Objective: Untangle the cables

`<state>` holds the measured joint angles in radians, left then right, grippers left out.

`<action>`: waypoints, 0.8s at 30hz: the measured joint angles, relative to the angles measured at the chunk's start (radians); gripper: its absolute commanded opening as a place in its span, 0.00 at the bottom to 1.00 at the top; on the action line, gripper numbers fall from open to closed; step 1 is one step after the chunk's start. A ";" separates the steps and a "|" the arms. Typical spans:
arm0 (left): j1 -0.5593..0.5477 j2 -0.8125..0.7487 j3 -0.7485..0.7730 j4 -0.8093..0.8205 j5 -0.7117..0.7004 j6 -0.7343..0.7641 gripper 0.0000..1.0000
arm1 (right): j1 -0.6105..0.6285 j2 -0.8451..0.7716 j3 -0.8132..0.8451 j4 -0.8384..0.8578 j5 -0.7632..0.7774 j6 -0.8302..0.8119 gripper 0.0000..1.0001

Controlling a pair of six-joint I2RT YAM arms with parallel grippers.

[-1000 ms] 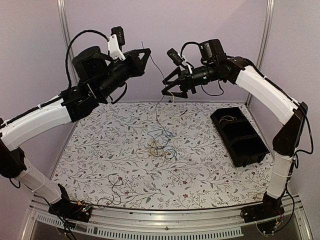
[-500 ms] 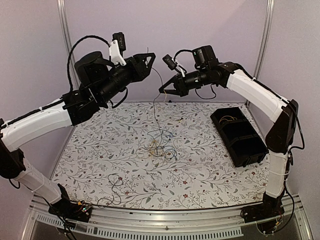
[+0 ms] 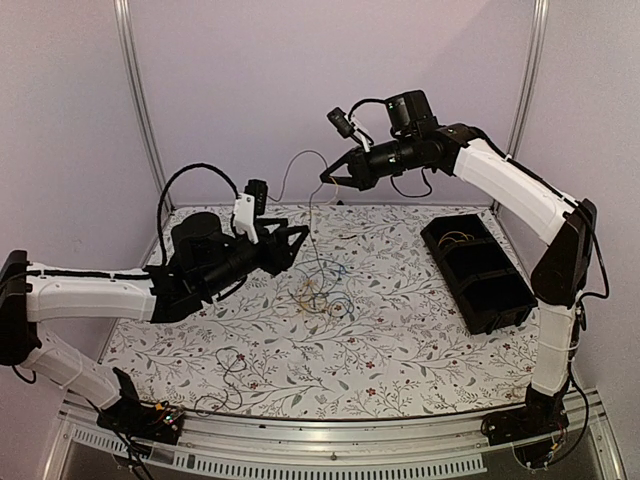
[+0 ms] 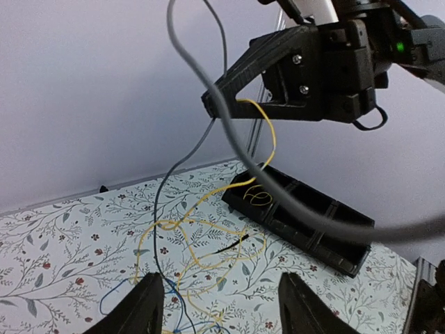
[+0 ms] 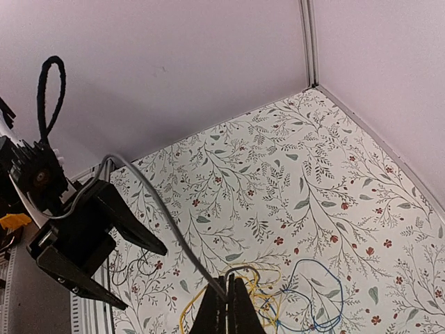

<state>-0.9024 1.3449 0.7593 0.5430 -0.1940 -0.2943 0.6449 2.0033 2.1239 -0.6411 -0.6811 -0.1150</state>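
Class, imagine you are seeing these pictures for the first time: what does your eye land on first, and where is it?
The right gripper, raised high at the back centre, has its fingers shut on a thin grey wire that drops to a tangle of yellow and blue cables in the middle of the flowered table. The left gripper hovers low, just left of the tangle, fingers open.

Table (image 3: 400, 350), floral-print top.
Ctr: cables (image 3: 320, 295), yellow + blue tangle, lying loose.
Far R: black tray (image 3: 478, 272), divided compts, set at an angle.
Near L, by edge: thin dark wire (image 3: 228, 375), looped.
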 measured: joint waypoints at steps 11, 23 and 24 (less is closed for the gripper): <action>-0.008 0.180 0.129 0.142 -0.036 0.206 0.50 | 0.000 0.000 0.000 0.006 0.001 0.004 0.00; -0.011 0.256 0.213 0.131 -0.080 0.322 0.38 | -0.003 0.000 0.000 0.007 -0.002 0.014 0.00; -0.012 0.259 0.218 0.129 -0.080 0.328 0.38 | -0.005 0.000 0.000 0.007 -0.004 0.018 0.00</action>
<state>-0.9142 1.6043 0.9771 0.6716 -0.2737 0.0338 0.6403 2.0029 2.1235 -0.6342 -0.6849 -0.0975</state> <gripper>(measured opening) 0.376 0.020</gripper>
